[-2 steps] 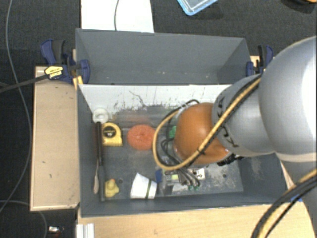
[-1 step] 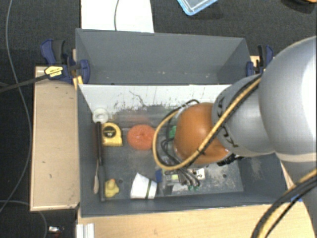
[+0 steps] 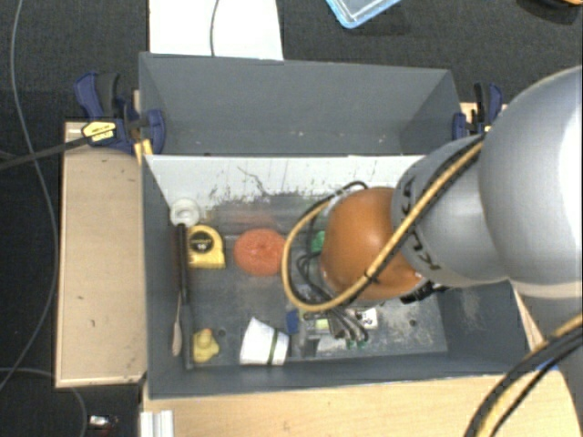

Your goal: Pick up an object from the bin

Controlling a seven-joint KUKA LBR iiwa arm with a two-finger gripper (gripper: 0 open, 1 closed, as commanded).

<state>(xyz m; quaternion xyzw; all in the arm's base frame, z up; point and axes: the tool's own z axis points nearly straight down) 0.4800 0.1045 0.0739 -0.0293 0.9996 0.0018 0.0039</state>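
The arm (image 3: 510, 198) is reaching in from the right of the frame and is bending down into the grey metal bin (image 3: 291, 107), its rounded orange cover (image 3: 364, 244) and a loop of yellow and black cables (image 3: 301, 280) sitting over the middle of the bin floor. The gripper (image 3: 339, 329) is hanging low in the lower middle of the bin, close to the floor. Whether the claw is apart or together cannot be told, since the wrist and its cabling are covering it. Nothing is showing clamped in it. Nearest to it, just to its left, a white cylinder (image 3: 263, 342) is lying on its side, with a small blue piece (image 3: 291, 321) sitting between the two – which of them the gripper is over cannot be told. Further left, things are lying loose and apart rather than heaped: an orange-red round thing (image 3: 260, 250) near the centre, a yellow tape measure (image 3: 206, 247) just beside it, a small white cap (image 3: 185, 212) above that (close to the back wall), a long dark stick (image 3: 180, 285) running along the left wall, and a small yellow thing (image 3: 204, 344) – too small to name – in the lower left corner.
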